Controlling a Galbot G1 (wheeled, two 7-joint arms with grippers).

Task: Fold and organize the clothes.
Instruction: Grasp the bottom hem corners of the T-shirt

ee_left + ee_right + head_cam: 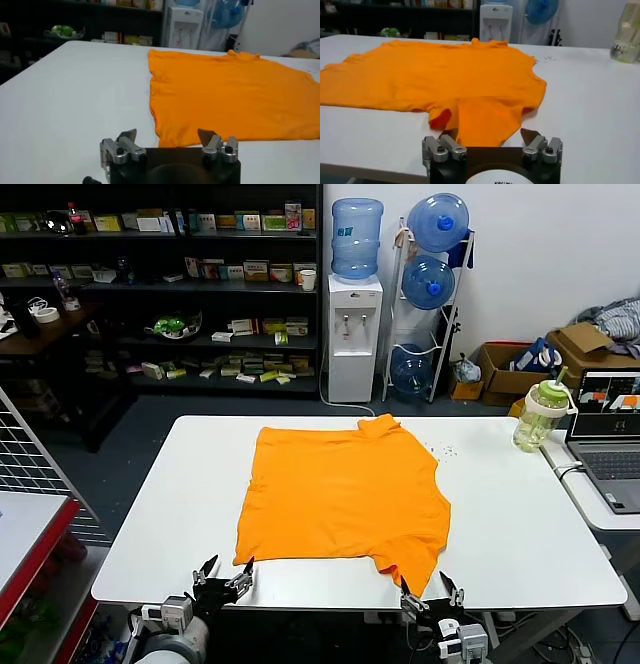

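The orange T-shirt (345,499) lies flat on the white table (520,534), plain side up, collar toward the right; no lettering shows. My left gripper (223,577) is open at the table's near edge, just before the shirt's near left corner (165,137). My right gripper (433,594) is open at the near edge, just before the shirt's near right sleeve (480,122). Neither touches the cloth. The shirt also shows in the left wrist view (230,90) and the right wrist view (445,75).
A green-capped bottle (540,416) stands at the table's far right corner. A laptop (610,434) sits on a side desk to the right. A water dispenser (355,334) and shelves (180,284) stand behind. A wire rack (30,474) is at the left.
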